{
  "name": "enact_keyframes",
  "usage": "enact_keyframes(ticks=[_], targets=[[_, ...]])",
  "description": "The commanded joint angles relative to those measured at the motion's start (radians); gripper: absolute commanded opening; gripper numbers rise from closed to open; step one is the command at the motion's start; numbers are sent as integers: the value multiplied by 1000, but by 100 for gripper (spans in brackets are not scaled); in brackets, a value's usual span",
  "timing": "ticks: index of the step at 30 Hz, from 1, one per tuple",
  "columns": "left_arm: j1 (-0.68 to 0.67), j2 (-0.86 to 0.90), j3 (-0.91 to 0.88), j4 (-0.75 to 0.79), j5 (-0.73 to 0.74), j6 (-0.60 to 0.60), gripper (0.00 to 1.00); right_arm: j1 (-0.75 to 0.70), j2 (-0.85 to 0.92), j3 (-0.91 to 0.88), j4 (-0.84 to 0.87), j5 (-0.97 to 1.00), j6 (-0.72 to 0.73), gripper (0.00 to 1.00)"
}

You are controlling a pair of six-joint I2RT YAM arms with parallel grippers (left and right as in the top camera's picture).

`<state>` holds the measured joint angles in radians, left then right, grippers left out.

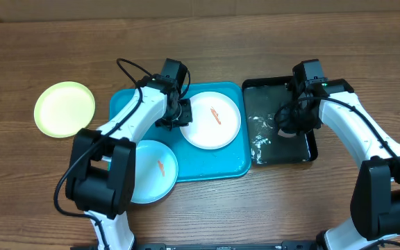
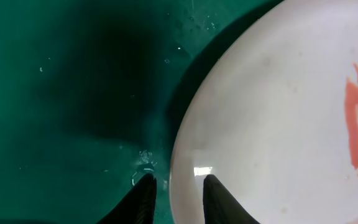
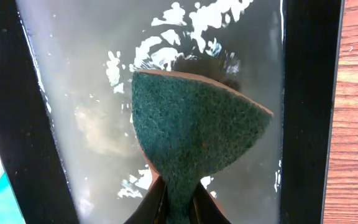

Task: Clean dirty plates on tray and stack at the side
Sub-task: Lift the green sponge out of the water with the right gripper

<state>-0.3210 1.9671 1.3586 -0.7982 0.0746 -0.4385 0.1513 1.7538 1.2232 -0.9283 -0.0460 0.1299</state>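
The white plate (image 1: 214, 119) lies at the far right corner of the tray (image 1: 221, 165), with an orange smear (image 1: 216, 114) on its face. The blue plate (image 1: 151, 173), also smeared, is placed at the near left corner. The yellow-green plate (image 1: 64, 109) is set on the table (image 1: 47, 42) beyond the tray's left edge and appears clean. The left gripper (image 2: 178, 182) is set astride the white plate's left rim, jaws narrowly apart; a firm clamp is not shown. The right gripper (image 3: 178, 186) is closed on a green sponge (image 3: 197, 134) over the wet black tray (image 3: 306, 93). The white plate is judged to be the one in hand. Next, the rim must be secured and the sponge carried across to the smear.
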Motion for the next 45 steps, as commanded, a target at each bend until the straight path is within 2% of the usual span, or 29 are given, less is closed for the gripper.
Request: enact_keyframes(ticks=[1,8,13,18,26,34,36,39,41,42,44,45], targets=[[-5,25,-11,7,-6,-13,26,0,-26,31,2,8,-8,9],[7,24,-8,6,-3,-11,19,0,-26,35,-10,8,-8,7],[7,24,-5,-2,-2,-11,4,13,-26,35,-17,8,-8,4],[7,24,6,-10,-2,19,4,50,-26,36,-11,19,-54,4],[8,24,13,-13,-3,58,4,138,-26,36,-22,185,-56,4],[8,24,14,-13,-3,58,4,156,-26,36,-18,120,-56,4],[8,24,14,-13,-2,58,4,156,-26,36,-13,120,-56,5],[8,24,14,-13,5,58,4,156,-26,36,-14,123,-56,15],[8,24,14,-12,4,58,4,156,-26,36,-24,123,-56,16],[8,24,14,-12,5,58,4,156,-26,36,-32,123,-56,15],[8,24,14,-12,5,58,4,156,-26,36,-40,123,-56,4],[8,24,14,-12,5,58,4,156,-26,36,-44,123,-56,4]])
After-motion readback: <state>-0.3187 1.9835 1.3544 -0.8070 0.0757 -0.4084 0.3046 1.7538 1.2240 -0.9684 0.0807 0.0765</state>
